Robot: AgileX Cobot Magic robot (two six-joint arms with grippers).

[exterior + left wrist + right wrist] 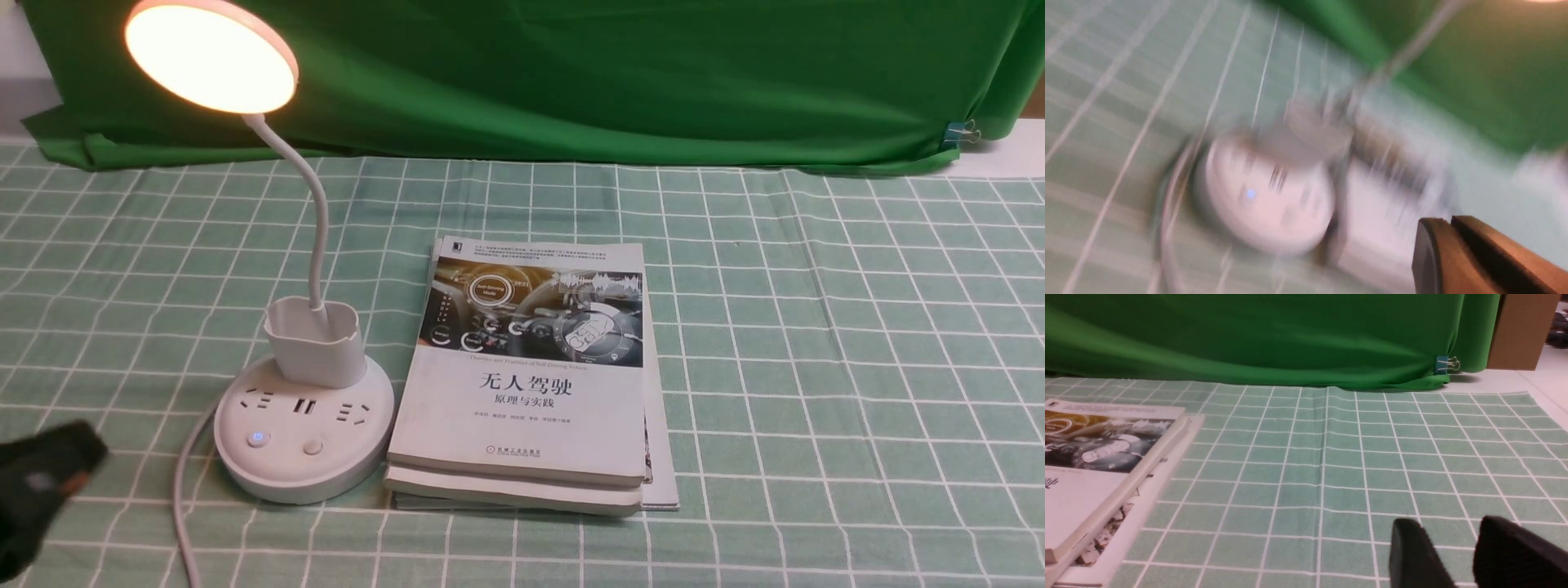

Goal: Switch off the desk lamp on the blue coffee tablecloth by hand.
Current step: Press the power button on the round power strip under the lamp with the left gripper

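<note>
Desk lamp (pixel 304 429), lit, on checked tablecloth (pixel 816 367)
Your left gripper (pixel 1447 222): fingertips together; your right gripper (pixel 1443 524): fingers apart.

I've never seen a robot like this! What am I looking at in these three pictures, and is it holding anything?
This robot has two arms, each ending in a gripper, like pinching fingers. One picture looks forward from between the arms. The other two come from cameras on its wrists, one on each arm.

On the green checked cloth stands a white lamp, its round head glowing. Its bottom has plug holes and two buttons, one with a little blue light. Beside it is a pile of books. A plain green cloth hangs behind.

The left gripper has its fingers together, with nothing showing between them. The right gripper has its fingers apart, and I see nothing in it either.
</note>
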